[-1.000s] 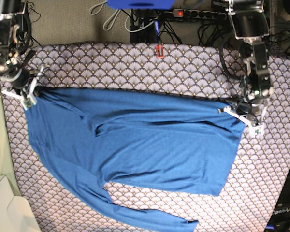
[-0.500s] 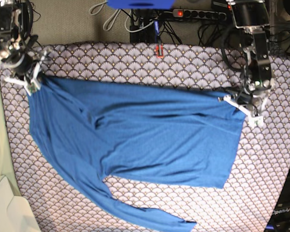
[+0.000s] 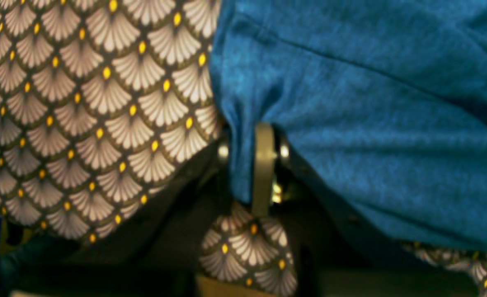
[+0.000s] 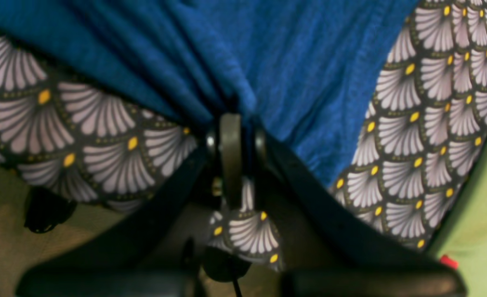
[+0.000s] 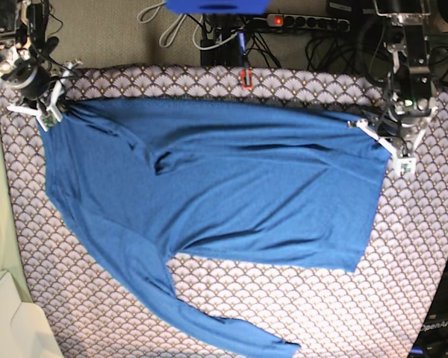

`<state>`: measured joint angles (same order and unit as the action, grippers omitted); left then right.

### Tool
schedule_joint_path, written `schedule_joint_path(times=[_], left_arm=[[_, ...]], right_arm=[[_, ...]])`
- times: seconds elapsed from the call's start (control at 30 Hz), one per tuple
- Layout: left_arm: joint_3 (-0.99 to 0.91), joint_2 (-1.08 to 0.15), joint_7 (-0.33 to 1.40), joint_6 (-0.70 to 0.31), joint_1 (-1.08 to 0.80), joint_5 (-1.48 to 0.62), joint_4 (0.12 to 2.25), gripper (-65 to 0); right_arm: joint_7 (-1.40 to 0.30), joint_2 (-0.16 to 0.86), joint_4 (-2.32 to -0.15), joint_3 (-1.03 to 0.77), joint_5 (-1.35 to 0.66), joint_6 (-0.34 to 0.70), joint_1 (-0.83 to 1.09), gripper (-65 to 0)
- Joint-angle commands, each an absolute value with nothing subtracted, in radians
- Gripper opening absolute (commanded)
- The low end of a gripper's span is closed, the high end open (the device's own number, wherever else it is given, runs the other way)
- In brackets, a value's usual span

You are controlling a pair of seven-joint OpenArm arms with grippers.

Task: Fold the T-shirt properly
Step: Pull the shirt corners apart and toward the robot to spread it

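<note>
Blue shirt [image 5: 209, 201] is spread across the cloth [image 5: 299, 89], pinched at 10 o'clock by the right gripper [image 5: 51, 112] and at 2 o'clock by the left gripper [image 5: 384, 145]; thin knit could slip if overstretched.

Scallop-print tablecloth [image 5: 299, 313] under T-shirt [image 5: 231, 186] (blue, spread).

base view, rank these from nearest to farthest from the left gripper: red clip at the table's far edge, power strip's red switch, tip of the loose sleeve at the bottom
From the left gripper, at the view's right:
1. Power strip's red switch, top centre, beyond the table.
2. Red clip, on the far table edge; nearly as close as the switch, hard to separate.
3. Sleeve tip, bottom edge.
</note>
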<state>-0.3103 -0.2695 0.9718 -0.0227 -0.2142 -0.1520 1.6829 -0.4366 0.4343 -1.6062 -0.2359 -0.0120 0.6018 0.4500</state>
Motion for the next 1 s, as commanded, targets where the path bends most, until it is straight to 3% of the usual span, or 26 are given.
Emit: schedule_joint_path(times=[0.0, 0.33, 0.8, 0.9, 0.97], left_arm=[[-0.317, -0.288, 0.966, -0.013, -0.226, -0.136, 1.71, -64.8], [-0.312, -0.334, 0.96, -0.013, -0.349, -0.136, 1.719, -64.8], [-0.312, -0.337, 0.963, -0.013, -0.358, -0.142, 1.713, -64.8], [-0.315, -0.337, 0.964, -0.013, -0.357, -0.142, 1.713, -61.4], [-0.317, -0.337, 0.964, -0.013, -0.357, -0.142, 1.715, -55.2]], right_arm=[[-0.475, 0.449, -1.61, -0.243, 0.004, 0.605, 0.483, -65.0], [-0.404, 0.446, -1.61, -0.243, 0.004, 0.605, 0.55, -65.0], [-0.412, 0.403, -1.609, -0.243, 0.004, 0.605, 0.552, -65.0], [-0.414, 0.397, -1.61, -0.243, 0.004, 0.605, 0.55, -63.3], [-0.414, 0.397, -1.61, -0.245, 0.004, 0.604, 0.55, -59.0]])
